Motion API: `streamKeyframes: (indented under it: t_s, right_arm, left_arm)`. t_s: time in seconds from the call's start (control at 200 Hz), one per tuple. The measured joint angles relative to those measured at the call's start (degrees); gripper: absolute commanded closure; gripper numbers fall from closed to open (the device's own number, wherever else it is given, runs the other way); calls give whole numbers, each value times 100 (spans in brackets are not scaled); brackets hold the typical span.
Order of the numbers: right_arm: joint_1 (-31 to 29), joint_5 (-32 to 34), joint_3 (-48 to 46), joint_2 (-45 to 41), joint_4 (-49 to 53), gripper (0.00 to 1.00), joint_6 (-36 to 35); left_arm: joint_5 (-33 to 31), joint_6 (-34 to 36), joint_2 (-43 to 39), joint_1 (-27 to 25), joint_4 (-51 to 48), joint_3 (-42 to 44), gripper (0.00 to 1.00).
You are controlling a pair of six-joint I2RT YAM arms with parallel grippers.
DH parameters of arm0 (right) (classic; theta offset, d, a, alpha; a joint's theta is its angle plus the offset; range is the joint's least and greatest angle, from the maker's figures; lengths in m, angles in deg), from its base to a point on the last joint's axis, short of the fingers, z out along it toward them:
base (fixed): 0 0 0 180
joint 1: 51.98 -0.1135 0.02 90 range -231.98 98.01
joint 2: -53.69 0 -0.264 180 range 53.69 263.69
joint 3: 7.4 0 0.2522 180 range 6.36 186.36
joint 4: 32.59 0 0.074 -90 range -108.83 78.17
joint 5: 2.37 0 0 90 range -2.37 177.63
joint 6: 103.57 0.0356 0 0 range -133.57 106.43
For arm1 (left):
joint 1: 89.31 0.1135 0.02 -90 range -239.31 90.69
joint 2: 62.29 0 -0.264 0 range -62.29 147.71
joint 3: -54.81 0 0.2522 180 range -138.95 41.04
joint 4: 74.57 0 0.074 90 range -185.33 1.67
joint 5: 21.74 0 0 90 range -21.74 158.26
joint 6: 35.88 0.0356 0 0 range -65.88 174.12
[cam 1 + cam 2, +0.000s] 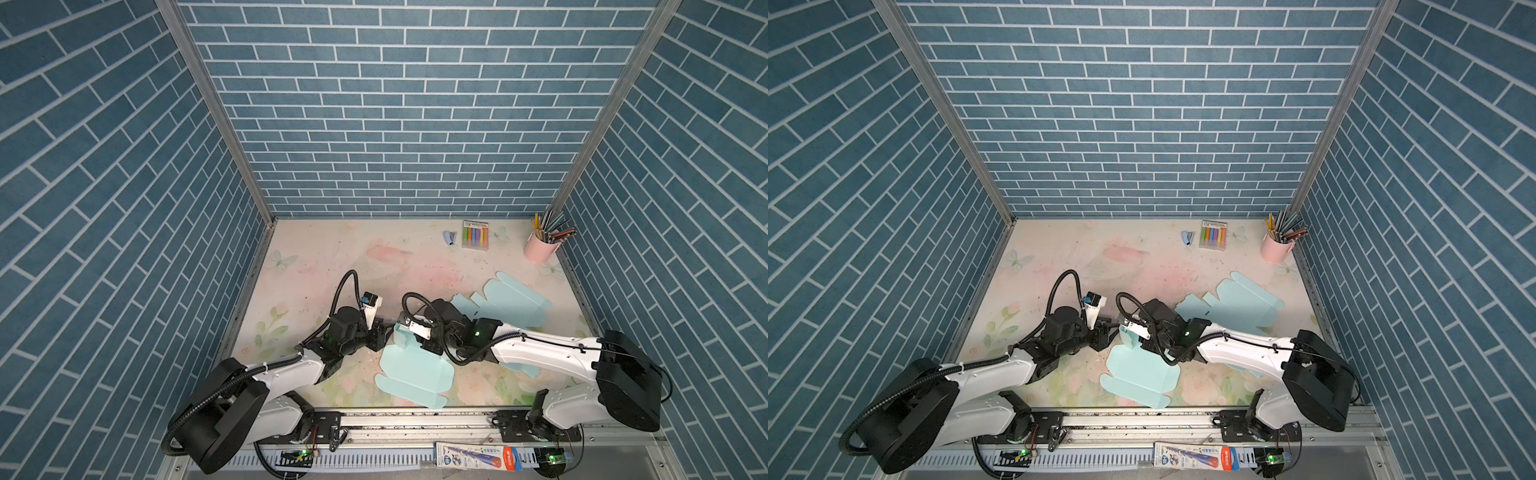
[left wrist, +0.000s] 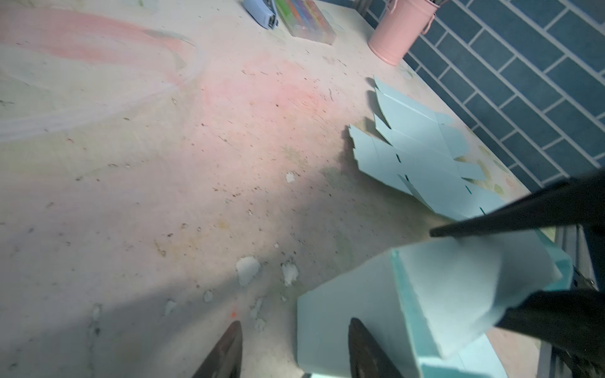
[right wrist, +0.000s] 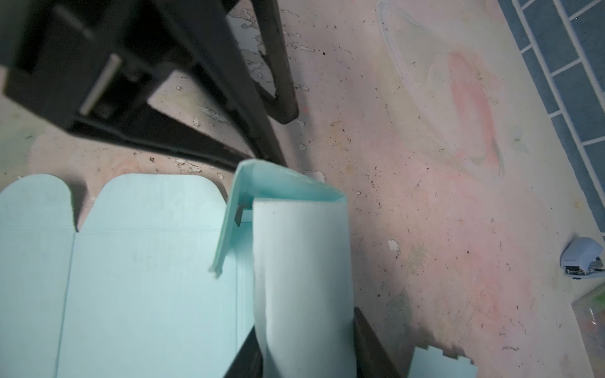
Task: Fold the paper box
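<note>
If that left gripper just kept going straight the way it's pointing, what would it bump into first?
Most likely the raised wall of the paper box: one of the left gripper's fingers sits right before it. The other points over the table, though depth is unclear.

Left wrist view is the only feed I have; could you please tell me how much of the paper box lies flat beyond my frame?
Observer: In both top views most of the paper box lies flat, reaching toward the front rail; only its raised end, the far one, stands up.
Operator: Thank you. Where is my left pincer relative to that end?
Observer: In a top view the left pincer is open, right beside the raised end's outer face.
Operator: And how does the top of that end look?
Observer: The right wrist view shows it folded over, with a narrow strip bending off one corner above the flat sheet.
</note>
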Motion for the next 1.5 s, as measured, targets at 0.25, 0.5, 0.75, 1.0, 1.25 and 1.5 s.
streamKeyframes:
  t_s: [0.25, 0.5, 0.75, 1.0, 1.25, 1.5]
  right_arm:
    - [0, 2, 0, 2, 7, 71, -17]
    - [-2, -20, 2, 2, 0, 70, -33]
    - [-2, -17, 0, 4, -2, 71, -33]
    - [-9, 24, 0, 4, -4, 67, -33]
    - [-11, 59, 0, 2, -2, 69, -33]
    - [149, 9, -114, -136, -59, 69, -103]
  left_arm:
    - [-205, -55, -52, -389, 11, 275, 44]
    - [-455, 13, 90, -621, 197, 284, 40]
    - [-660, 120, 28, -675, 240, 273, 40]
    - [-684, 24, -734, -861, 201, 470, 35]
    - [-833, 116, -1163, -699, -221, 470, 31]
    - [-179, 203, -1416, 553, 136, 461, 31]
